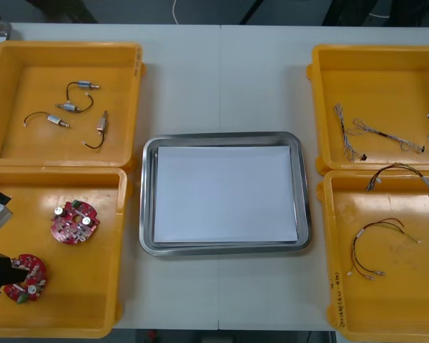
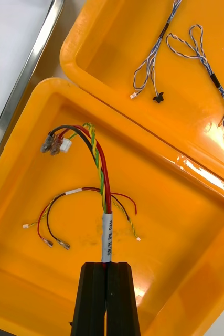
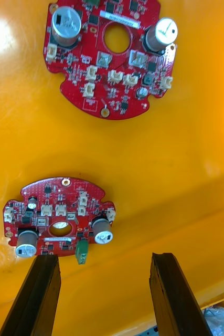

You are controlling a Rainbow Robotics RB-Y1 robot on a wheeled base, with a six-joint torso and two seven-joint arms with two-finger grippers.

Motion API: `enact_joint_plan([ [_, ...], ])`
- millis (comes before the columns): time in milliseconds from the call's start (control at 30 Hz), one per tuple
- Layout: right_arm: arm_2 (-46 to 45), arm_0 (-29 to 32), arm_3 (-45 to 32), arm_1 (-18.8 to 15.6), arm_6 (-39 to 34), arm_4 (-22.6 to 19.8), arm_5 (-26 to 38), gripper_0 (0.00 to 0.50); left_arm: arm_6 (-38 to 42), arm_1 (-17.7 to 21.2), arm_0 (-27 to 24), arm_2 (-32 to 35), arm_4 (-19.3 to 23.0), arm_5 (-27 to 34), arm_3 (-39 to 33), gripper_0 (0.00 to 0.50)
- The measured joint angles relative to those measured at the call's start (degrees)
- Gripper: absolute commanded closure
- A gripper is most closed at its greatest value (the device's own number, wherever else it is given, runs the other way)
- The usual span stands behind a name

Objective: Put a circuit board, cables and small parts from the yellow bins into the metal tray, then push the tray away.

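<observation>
Tray (image 1: pixel 222 136) bare: nothing loaded yet.
Your right gripper (image 2: pixel 108 264) clamps a cable (image 2: pixel 102 173); your left gripper (image 3: pixel 104 257) stands apart over a board (image 3: pixel 59 223).

Four bins (image 1: pixel 28 78), two boards (image 1: pixel 74 221), one tray (image 1: pixel 148 193)

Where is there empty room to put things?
The tray is all bare inside, and the table beyond it, between the far bins. Crowded: the near left bin, with two boards and the open left hand. The right hand grips a cable over the near right bin.
</observation>
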Motion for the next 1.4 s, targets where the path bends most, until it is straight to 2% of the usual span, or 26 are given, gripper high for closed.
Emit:
enact_joint_plan([
  [133,0.0,0.0,0.0,0.0,0.0,0.0,0.0,0.5,0.0,0.0,1.07,-0.86,-0.92,-1.38,0.0,0.0],
  [433,0.0,0.0,0.0,0.0,0.0,-0.03,0.0,0.5,0.0,0.0,1.84,-6.94,-6.79,-6.48,0.02,0.0],
  [1400,0.0,0.0,0.0,0.0,0.0,-0.27,0.0,0.5,0.0,0.0,1.9,-14.43,-11.47,-15.1,5.12,0.0],
])
